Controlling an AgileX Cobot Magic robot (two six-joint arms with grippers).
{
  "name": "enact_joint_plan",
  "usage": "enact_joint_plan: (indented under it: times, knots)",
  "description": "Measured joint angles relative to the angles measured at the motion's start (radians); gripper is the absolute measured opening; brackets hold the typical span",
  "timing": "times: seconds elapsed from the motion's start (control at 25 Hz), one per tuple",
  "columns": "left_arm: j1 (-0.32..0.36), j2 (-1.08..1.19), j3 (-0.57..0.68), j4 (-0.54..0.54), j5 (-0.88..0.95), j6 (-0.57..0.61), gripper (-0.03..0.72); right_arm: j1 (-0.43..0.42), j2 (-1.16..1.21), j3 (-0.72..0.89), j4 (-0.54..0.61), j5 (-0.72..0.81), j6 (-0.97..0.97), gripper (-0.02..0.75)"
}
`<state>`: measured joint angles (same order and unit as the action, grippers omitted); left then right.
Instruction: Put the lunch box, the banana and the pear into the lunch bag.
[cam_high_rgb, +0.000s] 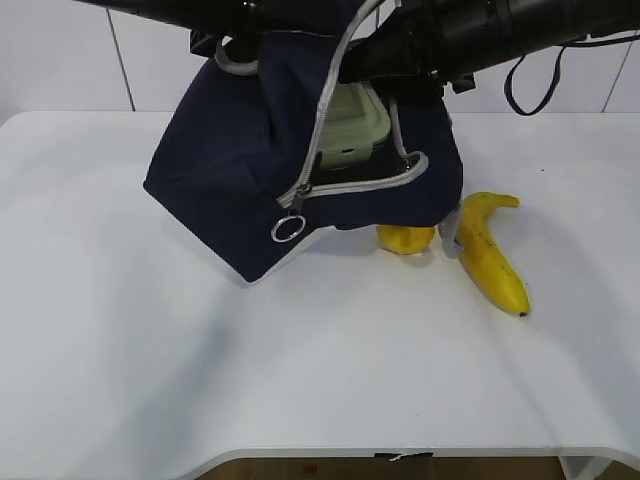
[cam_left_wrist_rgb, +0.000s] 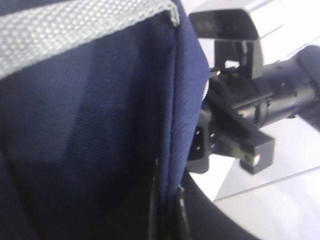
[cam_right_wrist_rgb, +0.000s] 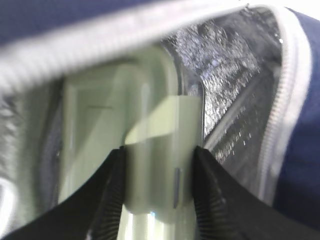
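Note:
The navy lunch bag (cam_high_rgb: 240, 170) hangs tilted above the table with its mouth gaping toward the right. My left gripper (cam_left_wrist_rgb: 167, 205) is shut on its navy fabric edge (cam_left_wrist_rgb: 185, 125). The sage-green lunch box (cam_high_rgb: 352, 125) sits partly inside the opening, against the foil lining (cam_right_wrist_rgb: 225, 65). My right gripper (cam_right_wrist_rgb: 159, 165) is shut on the lunch box's lid clasp (cam_right_wrist_rgb: 157, 170). The banana (cam_high_rgb: 490, 255) lies on the table to the right of the bag. Only part of the yellow pear (cam_high_rgb: 405, 238) shows under the bag's lower edge.
The zipper's metal ring pull (cam_high_rgb: 287, 229) dangles at the bag's front. A grey webbing handle (cam_left_wrist_rgb: 75, 30) crosses the top of the left wrist view. The right arm's black wrist (cam_left_wrist_rgb: 250, 115) sits close beside the bag. The white table (cam_high_rgb: 300, 370) spreads in front.

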<state>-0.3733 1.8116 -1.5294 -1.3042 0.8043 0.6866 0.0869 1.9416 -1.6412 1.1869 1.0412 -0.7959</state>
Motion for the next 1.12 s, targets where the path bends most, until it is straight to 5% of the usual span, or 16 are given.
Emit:
enact_joint_plan:
  times: [0.52,1.12]
  knots:
    - [0.0,0.042,0.0,-0.113,0.004,0.039,0.006,0.0,0.0,0.0,-0.073,0.0,-0.013,0.307]
    - [0.069,0.145,0.0,-0.322,0.18,0.281,0.006,0.004,0.035,0.0,-0.114,-0.006,-0.015,0.307]
